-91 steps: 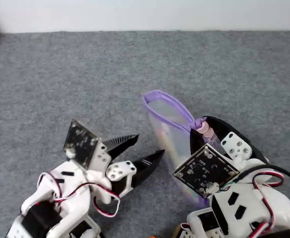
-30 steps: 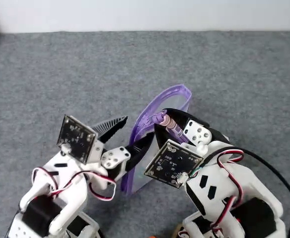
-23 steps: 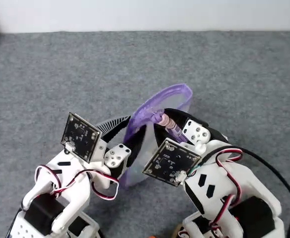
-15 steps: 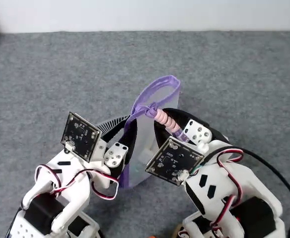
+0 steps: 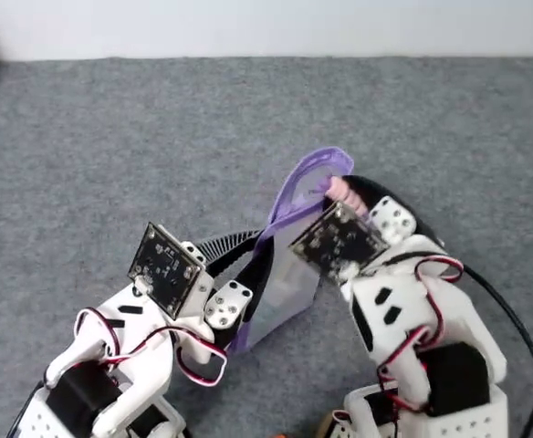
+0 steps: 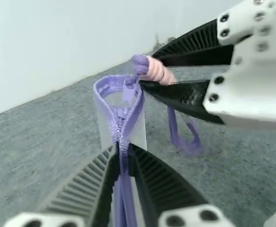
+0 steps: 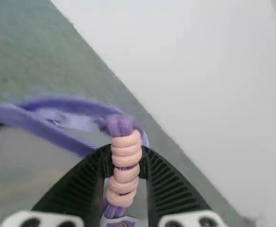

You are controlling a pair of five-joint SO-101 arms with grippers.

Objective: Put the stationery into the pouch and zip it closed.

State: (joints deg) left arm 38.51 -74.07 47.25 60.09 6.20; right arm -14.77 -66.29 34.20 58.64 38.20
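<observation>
Pouch (image 5: pixel 285 287) hangs between the grippers above the grey mat (image 5: pixel 111 137), a bit toward 5 o'clock from the middle, running from 7 to 1 o'clock. Left gripper (image 6: pixel 121 158) is pinched narrow on its zip edge at the 7 o'clock end. Right gripper (image 7: pixel 125 158) is clamped on the pink pull (image 7: pixel 124 146) at the 1 o'clock end, where the mouth gapes a little. Can't tell what's inside
</observation>
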